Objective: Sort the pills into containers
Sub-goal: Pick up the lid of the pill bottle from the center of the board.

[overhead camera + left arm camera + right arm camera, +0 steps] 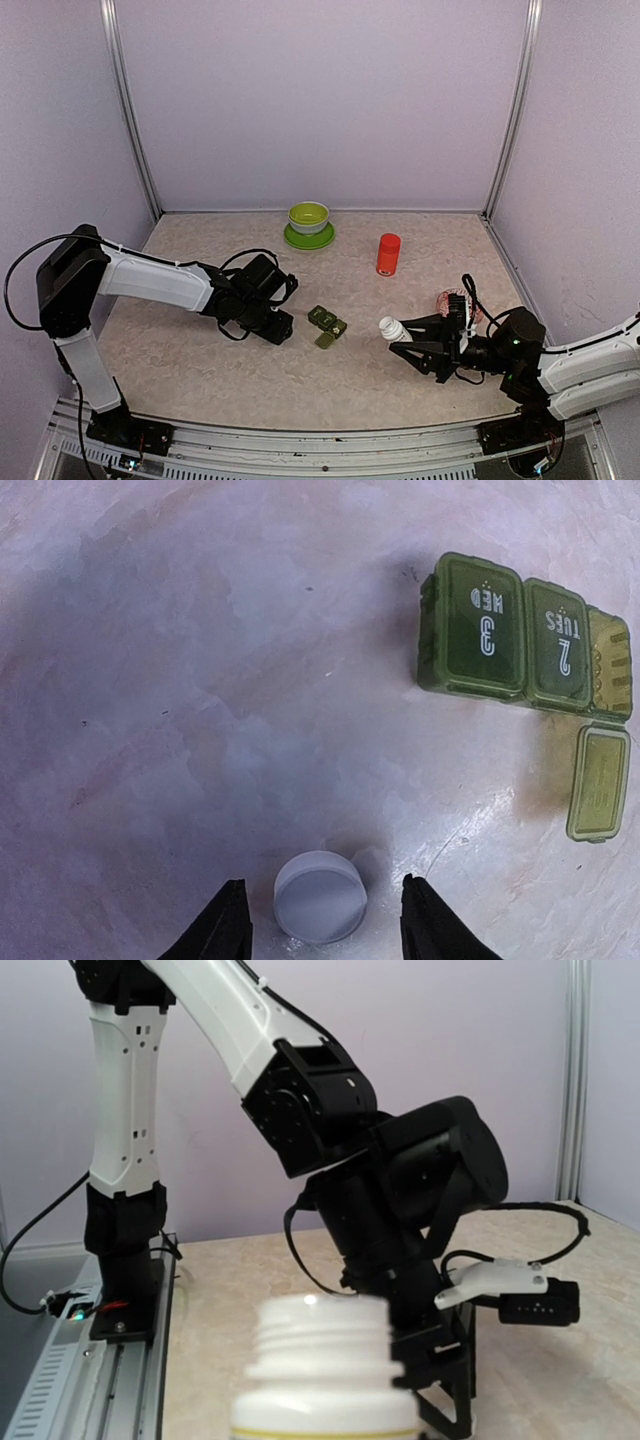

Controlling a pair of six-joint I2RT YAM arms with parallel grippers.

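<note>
lime-green bowl (309, 214) on a matching saucer (309, 240), far back on the worktop (200, 365). red bottle (388, 254) upright to its right, apart. red-and-white patterned bowl (448, 298) nearer, partly hidden.

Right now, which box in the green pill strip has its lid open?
The end compartment beside 2 TUES: its lid lies flipped open, while 2 TUES and 3 WED are shut.

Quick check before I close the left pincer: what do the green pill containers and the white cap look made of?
Pill containers: translucent dark green plastic, glossy, judging by the highlights on the lids and the printed white lettering. White cap: probably opaque plastic, smooth with a dull sheen.
</note>
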